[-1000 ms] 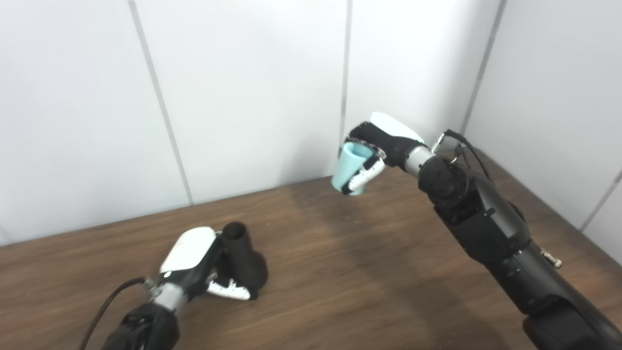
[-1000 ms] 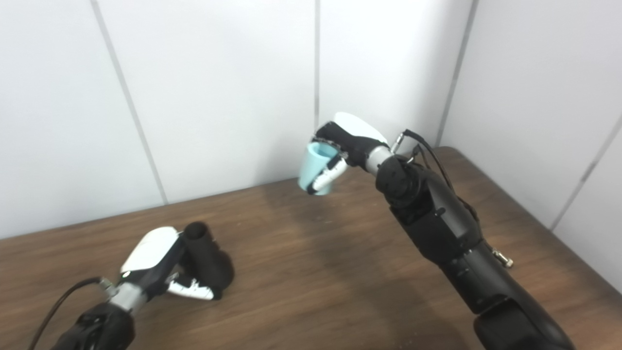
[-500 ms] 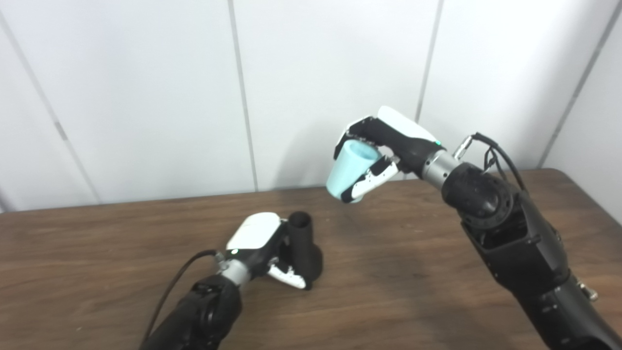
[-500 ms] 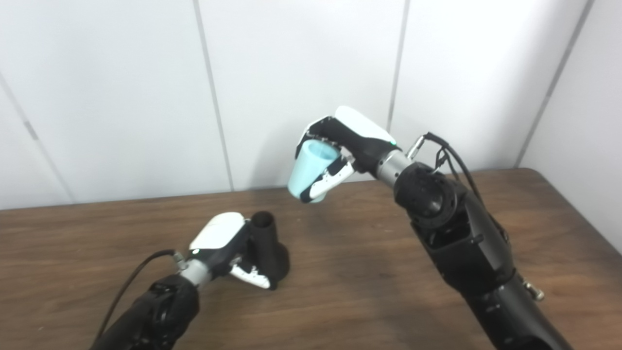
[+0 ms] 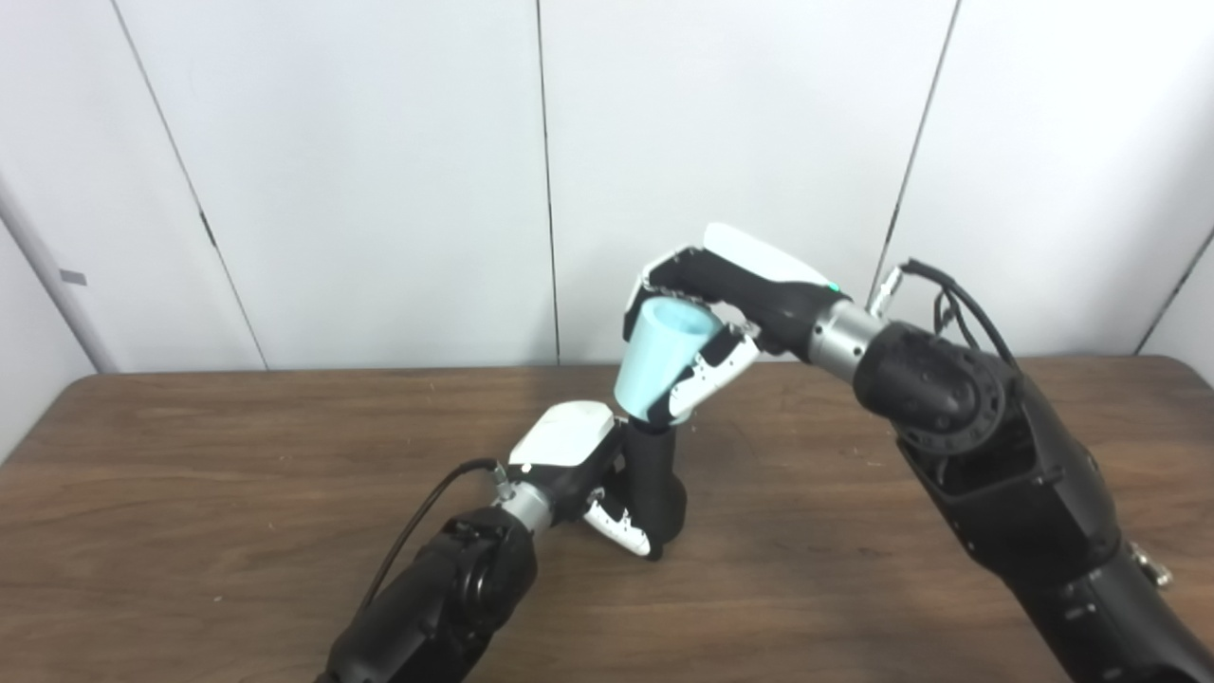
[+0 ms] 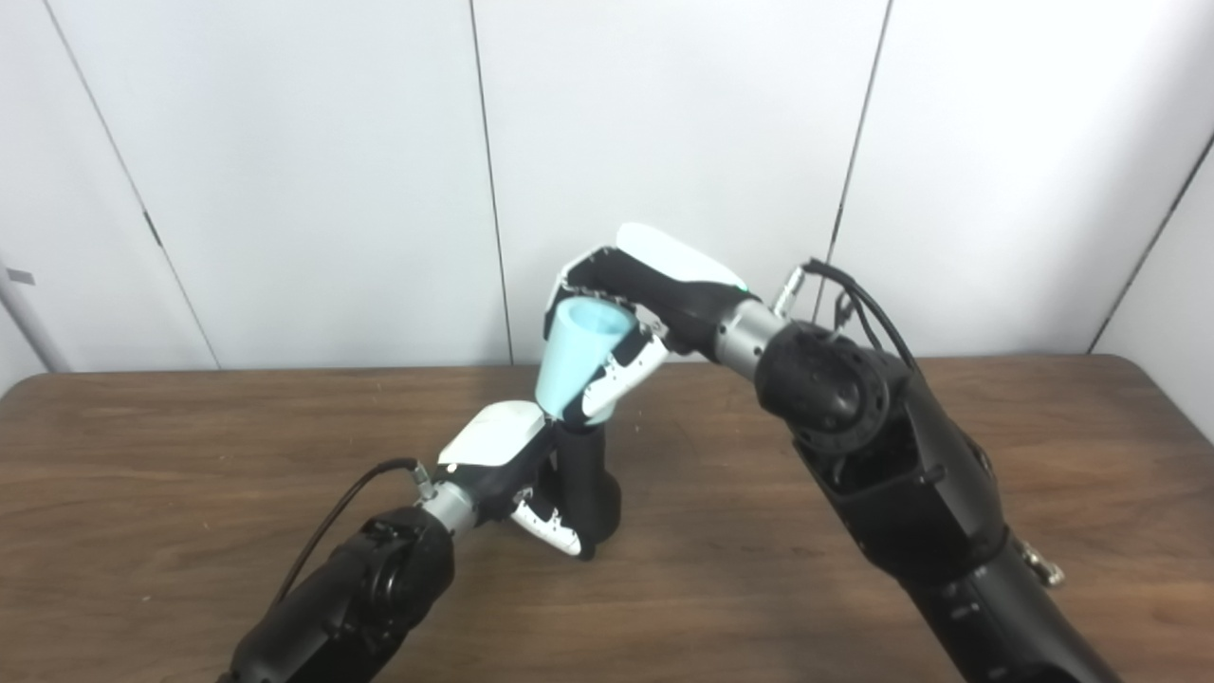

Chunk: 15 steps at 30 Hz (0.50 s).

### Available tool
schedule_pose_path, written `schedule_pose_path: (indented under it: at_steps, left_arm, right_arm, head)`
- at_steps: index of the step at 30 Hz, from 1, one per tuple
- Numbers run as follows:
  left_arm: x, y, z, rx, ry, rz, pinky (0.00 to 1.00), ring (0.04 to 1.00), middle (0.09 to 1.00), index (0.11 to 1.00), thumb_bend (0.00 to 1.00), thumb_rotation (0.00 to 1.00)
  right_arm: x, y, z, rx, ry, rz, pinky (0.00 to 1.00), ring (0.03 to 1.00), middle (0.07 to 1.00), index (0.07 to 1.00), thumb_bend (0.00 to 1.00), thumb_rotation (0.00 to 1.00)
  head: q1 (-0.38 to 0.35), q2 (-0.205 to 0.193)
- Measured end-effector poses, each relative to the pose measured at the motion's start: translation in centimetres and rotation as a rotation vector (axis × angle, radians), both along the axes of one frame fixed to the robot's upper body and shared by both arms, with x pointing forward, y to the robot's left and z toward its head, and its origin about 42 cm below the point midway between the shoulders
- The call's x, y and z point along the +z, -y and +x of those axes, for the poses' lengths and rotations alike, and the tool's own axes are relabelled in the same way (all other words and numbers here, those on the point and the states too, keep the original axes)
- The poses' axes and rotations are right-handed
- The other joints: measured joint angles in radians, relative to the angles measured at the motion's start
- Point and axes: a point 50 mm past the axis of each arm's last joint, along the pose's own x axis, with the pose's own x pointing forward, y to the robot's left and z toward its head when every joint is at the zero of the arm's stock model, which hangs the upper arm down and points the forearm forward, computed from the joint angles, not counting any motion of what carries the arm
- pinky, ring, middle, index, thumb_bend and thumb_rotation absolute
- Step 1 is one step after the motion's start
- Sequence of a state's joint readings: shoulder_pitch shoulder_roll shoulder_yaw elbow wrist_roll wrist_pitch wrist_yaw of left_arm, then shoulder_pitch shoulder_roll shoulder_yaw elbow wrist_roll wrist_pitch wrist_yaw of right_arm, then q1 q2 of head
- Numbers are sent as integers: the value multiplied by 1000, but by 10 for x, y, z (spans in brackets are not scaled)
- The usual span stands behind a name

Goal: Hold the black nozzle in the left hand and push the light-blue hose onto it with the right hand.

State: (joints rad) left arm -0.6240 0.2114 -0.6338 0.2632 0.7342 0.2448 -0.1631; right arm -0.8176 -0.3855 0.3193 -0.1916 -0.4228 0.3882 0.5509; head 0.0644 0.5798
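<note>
Starting nearest: left arm comes up from the bottom edge, black cable looping off the wrist. Left robot hand [image 5: 579, 465] is clenched around the black nozzle [image 5: 654, 484], white-tipped fingers [image 5: 621, 526] wrapped across its lower front. Nozzle stands roughly upright, wide base on or just above the brown wood worktop [image 5: 237, 493] – can't tell which, base edge is dark against its own shadow. Narrow neck points up.

Directly above it: light-blue hose [image 5: 661, 360], a short tapered sleeve, wide open end up, narrow end down. Its lower end meets the top of the nozzle neck; whether it's actually slid over the neck or just touching is hidden by the fingers there. Axis leans slightly, top tipped toward the right arm.

Right robot hand [image 6: 631, 313] is grasping the hose from the side and above, thumb across the front of the sleeve, the other fingers curled over the rim at the back. Right arm runs in from the lower right corner, bent at the elbow, cables at the wrist.

Behind everything: white panelled wall [image 6: 285, 171] with vertical seams, meeting the worktop's far edge.
</note>
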Motion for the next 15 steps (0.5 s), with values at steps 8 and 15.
schedule_pose_path:
  at_steps: [8, 15]
  left_arm:
    - [2, 3, -1, 8, -2, 8, 387, 433, 429, 485, 528, 0]
    - [3, 4, -2, 16, -4, 10, 391, 441, 431, 486, 528, 0]
  right_arm:
    - [-8, -8, 7, 17, -43, -81, 362, 449, 490, 473, 520, 0]
    - [-13, -7, 11, 24, -38, -112, 361, 445, 491, 475, 520, 0]
  head:
    - [2, 9]
    - [-2, 15]
